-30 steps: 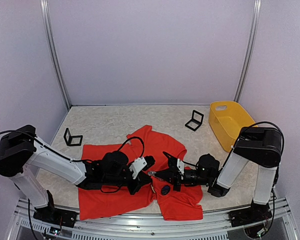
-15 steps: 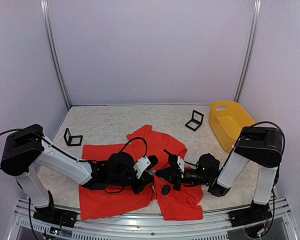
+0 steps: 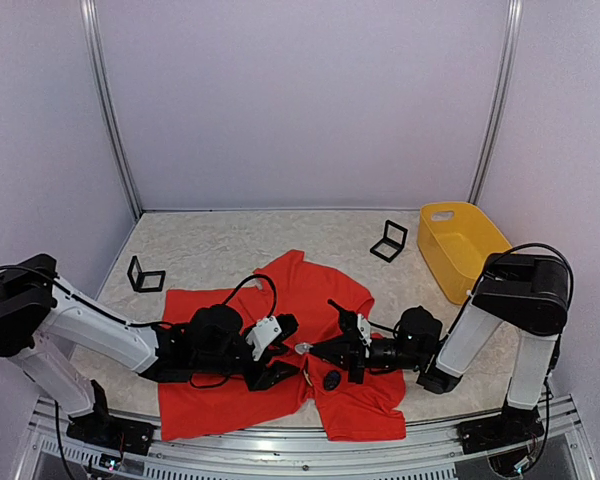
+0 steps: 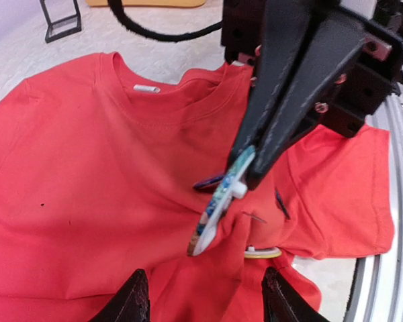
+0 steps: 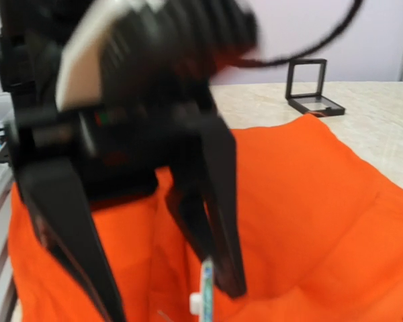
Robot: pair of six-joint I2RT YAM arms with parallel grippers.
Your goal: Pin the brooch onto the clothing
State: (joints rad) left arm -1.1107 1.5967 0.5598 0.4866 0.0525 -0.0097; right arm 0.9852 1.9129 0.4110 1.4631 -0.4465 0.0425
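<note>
plainly the t-shirt (image 3: 310,285) is soft, limp cloth, lying rumpled across the lower middle of the tabletop (image 3: 210,245). it will likely bunch and slide under a push, so i judge it wants pinching at a raised fold beside the pin point. the brooch (image 4: 218,201) looks light and stiff, seen edge-on at centre frame, just over a fold. the right hand (image 4: 246,168) is clamped on its upper rim. the left hand (image 4: 205,302) gapes wide, holding nothing, low over the cloth. a dark round thing (image 3: 331,379) lies on the shirt below. the yellow basket (image 3: 460,250) at right and the black stands (image 3: 388,240) sit well apart. only the two hands crowd each other.
</note>
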